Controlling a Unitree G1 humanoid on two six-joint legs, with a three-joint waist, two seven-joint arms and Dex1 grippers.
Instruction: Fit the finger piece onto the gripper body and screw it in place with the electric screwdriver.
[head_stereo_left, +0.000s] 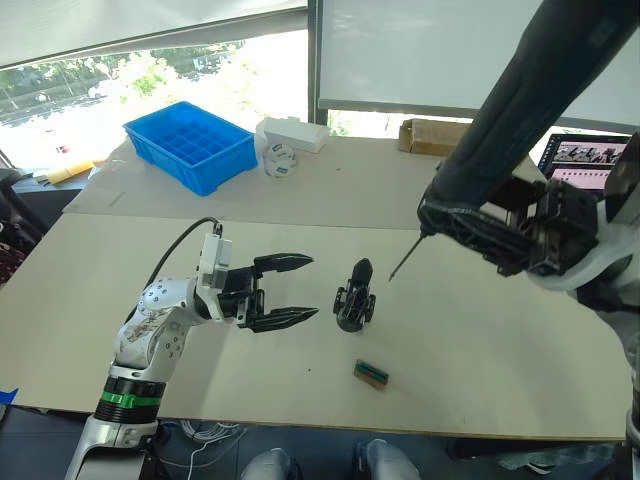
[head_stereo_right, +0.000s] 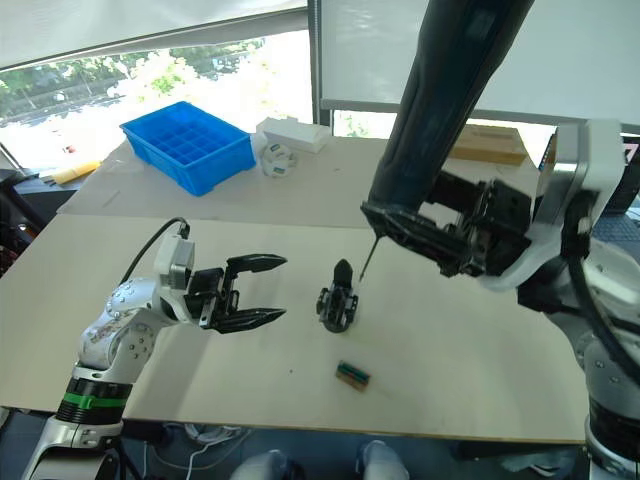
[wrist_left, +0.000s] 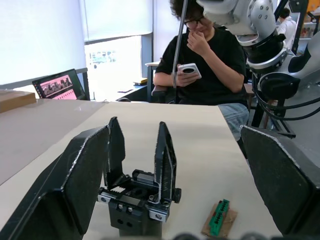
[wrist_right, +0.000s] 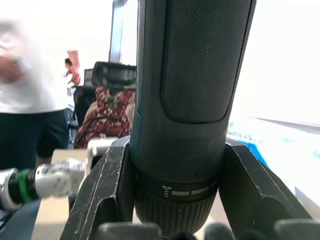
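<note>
Bare desk (head_stereo_left: 480, 340) lies open right of the gripper body (head_stereo_left: 355, 297); the left tool (head_stereo_left: 287, 291), fingers spread, stands just beside the body on its left, narrowing that approach; a small green-and-tan block (head_stereo_left: 370, 374) lies near the front edge, below the body; above, the electric screwdriver (head_stereo_right: 440, 110), clamped in the right tool (head_stereo_right: 470, 240), slants down with its bit (head_stereo_left: 405, 259) close over the body; a blue tray (head_stereo_left: 190, 143), white box (head_stereo_left: 292, 132) and cardboard box (head_stereo_left: 436, 135) crowd the far desk.

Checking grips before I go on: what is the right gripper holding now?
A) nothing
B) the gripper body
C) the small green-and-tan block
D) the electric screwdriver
D: the right gripper is clamped around the electric screwdriver, its bit raised above the gripper body.
</note>
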